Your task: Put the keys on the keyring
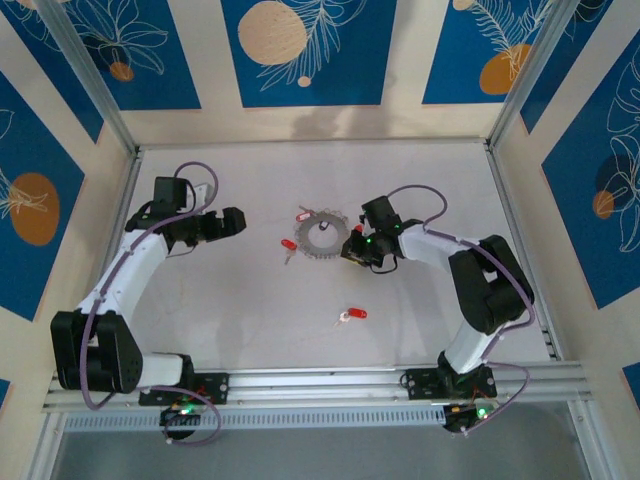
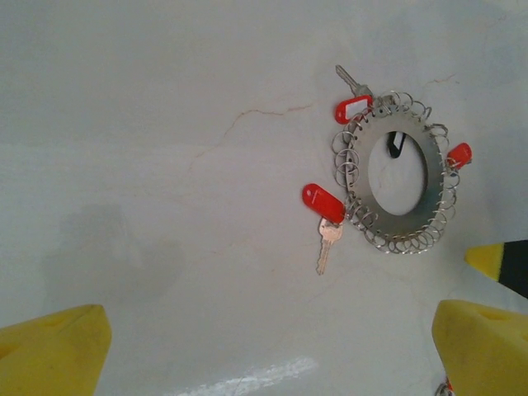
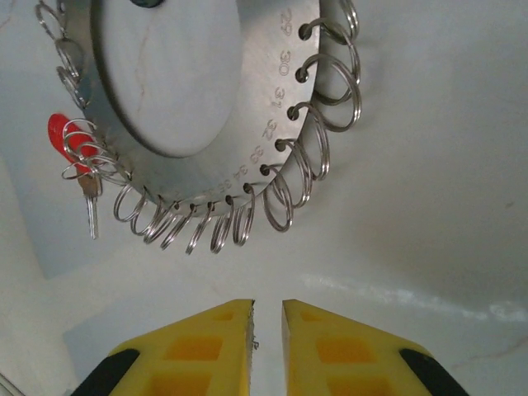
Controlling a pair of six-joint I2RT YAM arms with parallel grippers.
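The ring (image 2: 400, 227) lies flat on the white tabletop (image 1: 250, 300) between the two arms, its rim lined with small wire loops (image 3: 318, 165). We see three red-headed keys (image 2: 322, 204) at that rim: one at its lower left in the left wrist view with the blade pointing away, a second key (image 2: 353, 107) at the top, and a third key (image 2: 459, 154) on the far side. A fourth key (image 1: 352, 315) lies alone on the tabletop, well apart from the ring and nearer the arm bases. The left tool (image 2: 264, 355) hangs over bare tabletop to the ring's left, its yellow fingers (image 2: 49, 355) wide apart and holding nothing. The right tool (image 3: 268, 330) sits just beside the ring's opposite edge, fingers drawn almost together with only a thin slit between them. Nothing is pinched there.
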